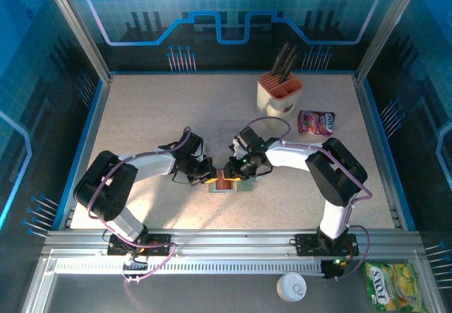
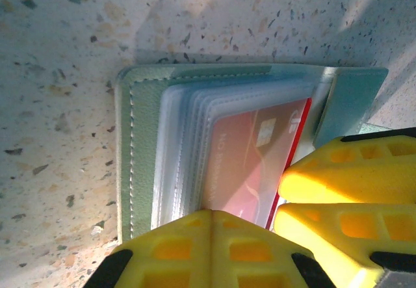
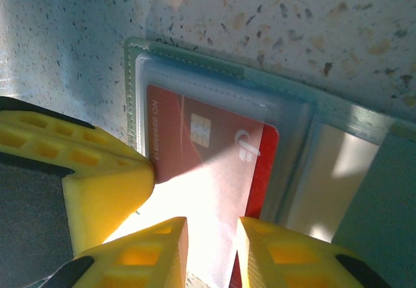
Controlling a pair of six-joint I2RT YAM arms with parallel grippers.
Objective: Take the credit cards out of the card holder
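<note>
Card holder (image 3: 214,80) lying open, one red credit card (image 3: 214,164) visible, right end effector (image 3: 211,252) slightly parted around it, left end effector (image 2: 214,249) grip unclear.

- The card holder (image 1: 227,184) lies open and flat on the speckled table, near the front, in the middle. It is grey-green with a stitched edge (image 2: 133,151) and it has clear plastic sleeves inside (image 3: 286,138).
- A red credit card (image 3: 208,151) with a chip and pale markings sits in a sleeve (image 2: 250,155). It is inside the sleeve.
</note>
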